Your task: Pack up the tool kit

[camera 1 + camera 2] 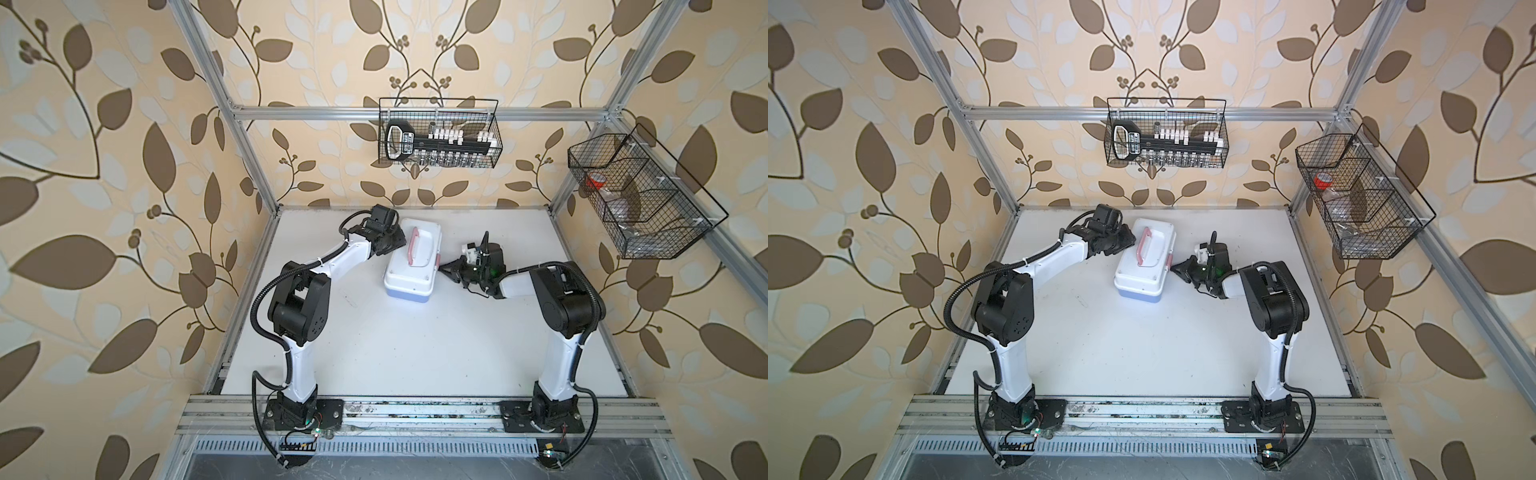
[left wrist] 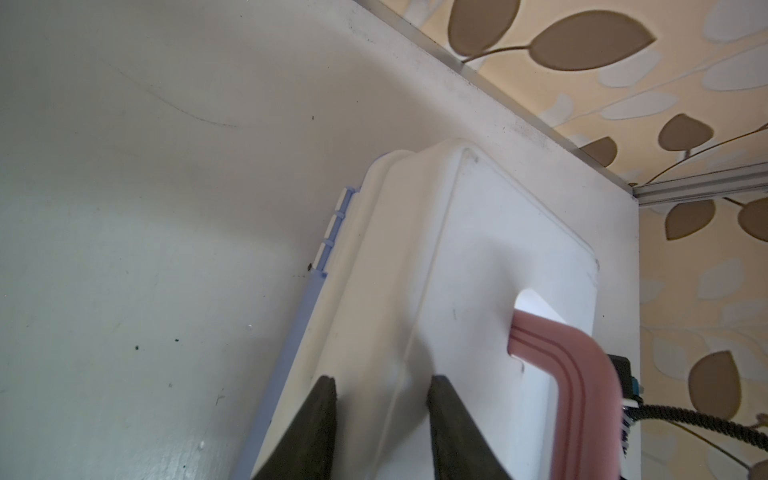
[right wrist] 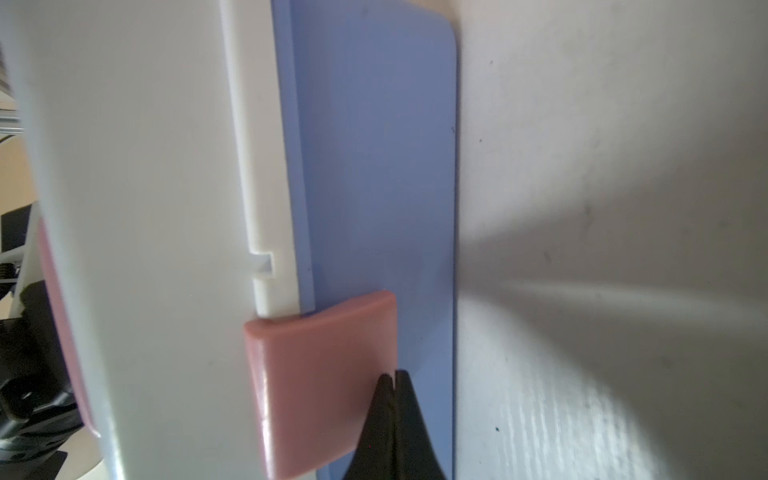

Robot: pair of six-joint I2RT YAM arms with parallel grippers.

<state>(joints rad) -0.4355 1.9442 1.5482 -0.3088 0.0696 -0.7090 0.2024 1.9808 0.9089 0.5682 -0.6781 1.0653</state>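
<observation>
On the tool kit (image 1: pixel 409 270), the left hand (image 2: pixel 384 380) rests parted on the white lid (image 2: pixel 478 249); the right hand (image 3: pixel 392 376), clenched empty, touches the pink latch (image 3: pixel 316 382).

High overhead, looking steeply down, far off: whole table (image 1: pixel 415 353) shared in both top views. Wrist-mounted, very close on tool kit (image 2: pixel 457 291) from opposite sides.

The tool kit (image 1: pixel 399 274) lies on the table (image 1: pixel 395 340) between the left end effector (image 1: pixel 395 246) and right end effector (image 1: pixel 444 267).
</observation>
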